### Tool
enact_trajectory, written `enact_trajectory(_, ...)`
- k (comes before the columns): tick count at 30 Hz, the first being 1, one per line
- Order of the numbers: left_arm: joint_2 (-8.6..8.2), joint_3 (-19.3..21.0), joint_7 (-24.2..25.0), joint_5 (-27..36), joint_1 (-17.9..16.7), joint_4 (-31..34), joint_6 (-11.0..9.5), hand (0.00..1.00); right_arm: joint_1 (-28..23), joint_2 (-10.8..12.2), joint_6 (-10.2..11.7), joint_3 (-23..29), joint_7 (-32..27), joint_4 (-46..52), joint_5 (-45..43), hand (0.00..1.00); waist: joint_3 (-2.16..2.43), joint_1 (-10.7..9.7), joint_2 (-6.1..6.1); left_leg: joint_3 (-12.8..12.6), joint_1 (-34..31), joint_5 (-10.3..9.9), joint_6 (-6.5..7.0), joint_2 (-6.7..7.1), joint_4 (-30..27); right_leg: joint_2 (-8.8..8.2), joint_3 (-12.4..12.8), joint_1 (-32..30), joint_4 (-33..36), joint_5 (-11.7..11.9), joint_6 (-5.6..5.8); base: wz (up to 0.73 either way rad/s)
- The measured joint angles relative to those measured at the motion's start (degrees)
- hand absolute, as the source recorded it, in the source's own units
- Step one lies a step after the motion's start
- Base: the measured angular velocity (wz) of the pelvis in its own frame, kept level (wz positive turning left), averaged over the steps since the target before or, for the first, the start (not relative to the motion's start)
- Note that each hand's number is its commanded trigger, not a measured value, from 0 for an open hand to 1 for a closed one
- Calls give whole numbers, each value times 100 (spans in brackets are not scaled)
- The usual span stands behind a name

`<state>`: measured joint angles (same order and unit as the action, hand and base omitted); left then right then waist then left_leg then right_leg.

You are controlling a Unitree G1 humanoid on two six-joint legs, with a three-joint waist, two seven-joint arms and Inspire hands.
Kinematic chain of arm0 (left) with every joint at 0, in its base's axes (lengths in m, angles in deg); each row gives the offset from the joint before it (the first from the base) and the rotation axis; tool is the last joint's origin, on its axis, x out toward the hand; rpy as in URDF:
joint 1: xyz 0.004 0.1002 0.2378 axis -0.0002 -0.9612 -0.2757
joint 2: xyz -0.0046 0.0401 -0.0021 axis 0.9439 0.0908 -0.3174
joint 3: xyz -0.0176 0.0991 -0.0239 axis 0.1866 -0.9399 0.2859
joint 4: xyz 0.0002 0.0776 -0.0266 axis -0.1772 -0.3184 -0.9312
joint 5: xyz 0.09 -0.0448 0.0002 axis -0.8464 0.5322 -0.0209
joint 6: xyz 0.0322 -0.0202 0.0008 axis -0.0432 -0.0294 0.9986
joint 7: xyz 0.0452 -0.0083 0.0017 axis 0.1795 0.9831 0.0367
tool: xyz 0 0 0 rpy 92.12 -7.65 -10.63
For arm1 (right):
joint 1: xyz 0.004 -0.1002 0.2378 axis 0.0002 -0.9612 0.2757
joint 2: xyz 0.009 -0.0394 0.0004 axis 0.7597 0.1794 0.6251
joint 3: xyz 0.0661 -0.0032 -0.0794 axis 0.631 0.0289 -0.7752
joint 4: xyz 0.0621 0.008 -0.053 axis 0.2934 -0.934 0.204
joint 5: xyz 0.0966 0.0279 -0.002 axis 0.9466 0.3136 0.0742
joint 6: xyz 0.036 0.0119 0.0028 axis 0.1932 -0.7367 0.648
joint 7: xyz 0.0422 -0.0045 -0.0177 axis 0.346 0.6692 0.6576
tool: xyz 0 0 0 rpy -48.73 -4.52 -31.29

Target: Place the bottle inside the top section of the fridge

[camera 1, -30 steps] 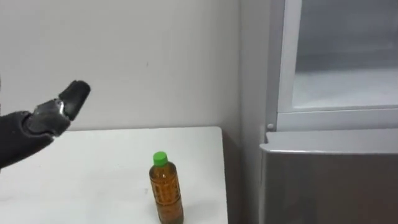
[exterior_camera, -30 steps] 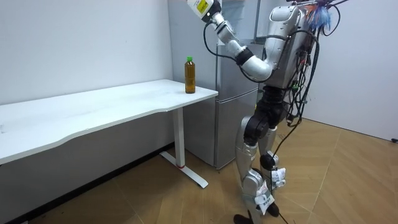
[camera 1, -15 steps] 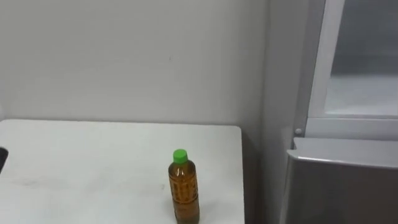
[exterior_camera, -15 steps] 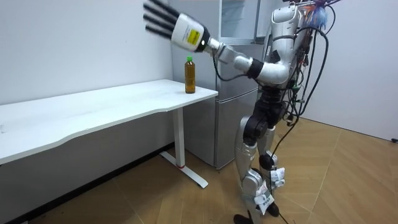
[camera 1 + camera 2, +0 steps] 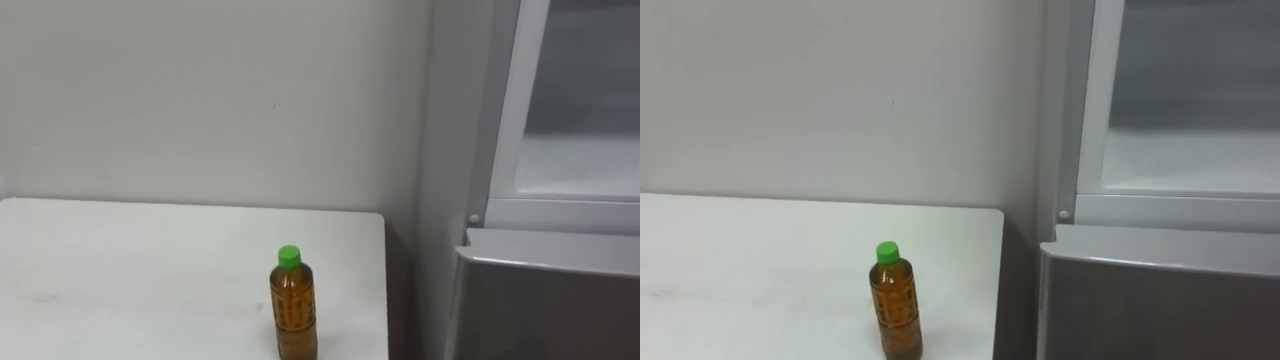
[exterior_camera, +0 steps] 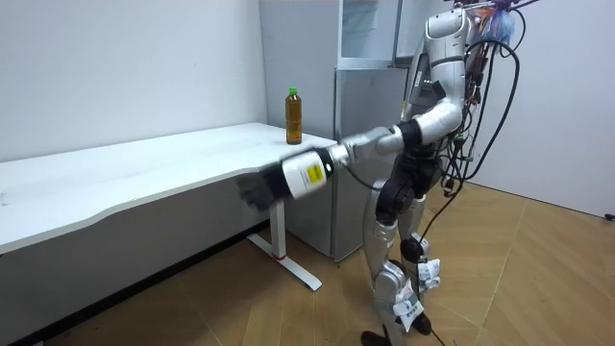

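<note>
- A clear plastic bottle of amber-brown drink with a green screw cap stands upright on the flat white table. It is near the table's end, which lies just beside the tall grey fridge. Nothing touches the bottle.
- The fridge's upper compartment sits to the right of the bottle and above it. It looks open, with a pale interior showing inside a light frame, while the grey lower door beneath it is shut.
- In the room view the robot stands before the fridge, at the table's end, with its left arm stretched low toward the room view's left. The left hand hangs in front of the table's edge, a little higher than the tabletop and well apart from the bottle.
- That hand is smeared in the picture, but it is open. It carries no bottle.
- As I judge it, the pick-up is not yet begun. The task is at its start, and the compartment seems ready to receive.
- The next move calls for bringing a hand in over the tabletop to the bottle's side. The hand should wrap round the body below the cap without tipping the bottle off the near edge, then lift it clear and carry it right and up to the compartment's shelf.
</note>
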<state>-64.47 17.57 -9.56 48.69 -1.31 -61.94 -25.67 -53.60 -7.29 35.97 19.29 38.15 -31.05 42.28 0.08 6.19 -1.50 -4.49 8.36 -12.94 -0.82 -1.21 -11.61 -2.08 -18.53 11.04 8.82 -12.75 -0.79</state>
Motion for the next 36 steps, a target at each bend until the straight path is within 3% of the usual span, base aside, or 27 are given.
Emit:
enact_trajectory(6,7,-316,291,-58,-29,-1908,17,0,-2,-3,-18,-14,213,-40,-62,0,0,-66,22,-17,22,-1,2,1,20,-4,30,-4,35,-1,1,-2)
enact_trajectory(8,6,-510,489,-108,-81,-2469,127,0,12,-2,-20,-22,322,-40,-67,0,-2,-112,38,-22,17,-2,3,-2,18,-3,33,-12,36,-1,2,0)
enact_trajectory(15,27,-839,864,-795,-50,-3466,243,0,55,-3,-21,-212,488,-123,-31,0,-3,-151,72,-35,20,-3,4,-3,-8,-3,34,-5,40,-1,1,0)
enact_trajectory(21,16,-1291,1086,-1286,52,-3780,380,0,190,-1,-17,-414,447,-251,25,0,-12,-238,96,-48,23,-3,4,-5,-1,1,65,-4,38,-1,1,0)
enact_trajectory(27,15,-1631,1241,-1881,372,-3806,417,0,317,5,-16,-562,413,-320,7,0,-28,-353,132,-75,-2,-2,4,-6,9,4,84,-38,30,-3,4,-1)
enact_trajectory(32,75,-1794,1365,-2379,567,-3769,401,0,457,38,0,-724,315,-299,-11,0,-38,-479,140,-144,-129,-1,4,-11,-15,-1,126,-203,108,2,-6,-6)
enact_trajectory(36,82,-1793,1458,-2432,600,-3769,400,0,469,49,24,-755,271,-298,-10,0,-37,-513,133,-204,-172,-1,4,-13,-9,1,155,-254,93,1,-5,-3)
